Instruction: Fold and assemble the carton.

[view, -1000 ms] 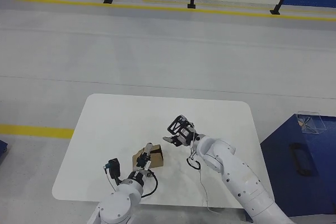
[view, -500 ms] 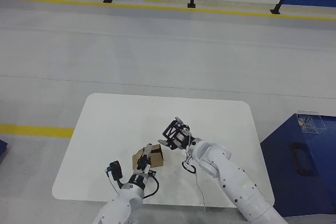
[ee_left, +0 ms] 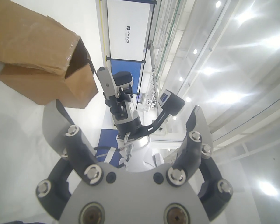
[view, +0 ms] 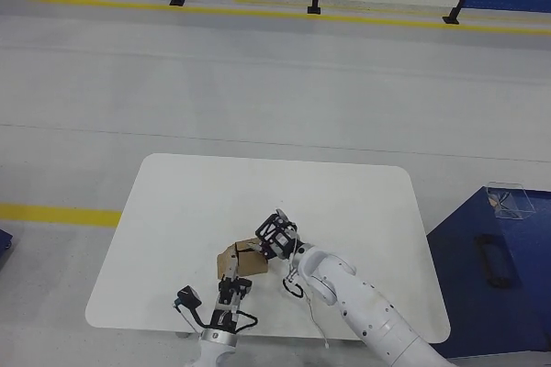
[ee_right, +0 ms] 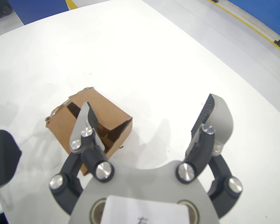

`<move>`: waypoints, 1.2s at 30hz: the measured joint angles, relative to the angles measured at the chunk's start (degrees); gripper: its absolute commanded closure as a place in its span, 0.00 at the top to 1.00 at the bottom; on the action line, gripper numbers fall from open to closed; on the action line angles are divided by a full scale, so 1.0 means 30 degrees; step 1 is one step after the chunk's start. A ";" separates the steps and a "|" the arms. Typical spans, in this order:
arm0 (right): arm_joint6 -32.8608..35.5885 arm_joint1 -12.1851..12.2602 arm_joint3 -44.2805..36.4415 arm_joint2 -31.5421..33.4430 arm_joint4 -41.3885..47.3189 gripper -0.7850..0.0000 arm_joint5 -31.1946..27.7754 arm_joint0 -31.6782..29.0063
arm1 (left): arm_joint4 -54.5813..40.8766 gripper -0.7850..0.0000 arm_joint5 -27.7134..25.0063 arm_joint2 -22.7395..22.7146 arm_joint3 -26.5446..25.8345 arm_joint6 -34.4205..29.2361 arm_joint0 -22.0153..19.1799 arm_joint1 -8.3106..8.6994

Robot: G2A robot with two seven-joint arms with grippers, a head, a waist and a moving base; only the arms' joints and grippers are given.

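Top view placed the brown carton point(view: 240, 261) on the white bench point(view: 349, 193), in the half nearest the robot and between the two arms. I noted the right tool point(view: 274, 233) at the carton's far side and the left tool point(view: 230, 292) just beside its near side.

Right wrist view: I read the right tool point(ee_right: 149, 102) as open, jaws spread wide, gripping nothing. One finger point(ee_right: 83, 119) lay across the carton point(ee_right: 112, 113) at its open end, where the flaps stood partly unfolded and the dark interior showed. I could not tell whether that finger touched the cardboard.

Left wrist view: I read the left tool point(ee_left: 124, 109) as open and empty as well. The carton point(ee_left: 32, 47) sat just beyond one finger point(ee_left: 53, 127), apart from it. The right tool point(ee_left: 114, 82) appeared past the carton, one fingertip at the edge of the open flap.
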 measured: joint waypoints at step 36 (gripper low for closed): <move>-0.0471 -0.1238 0.2000 -0.0246 -0.1600 1.00 0.0298 0.0630 | -0.5891 1.00 0.2042 -0.1011 0.3308 0.0643 -0.2611 -0.0923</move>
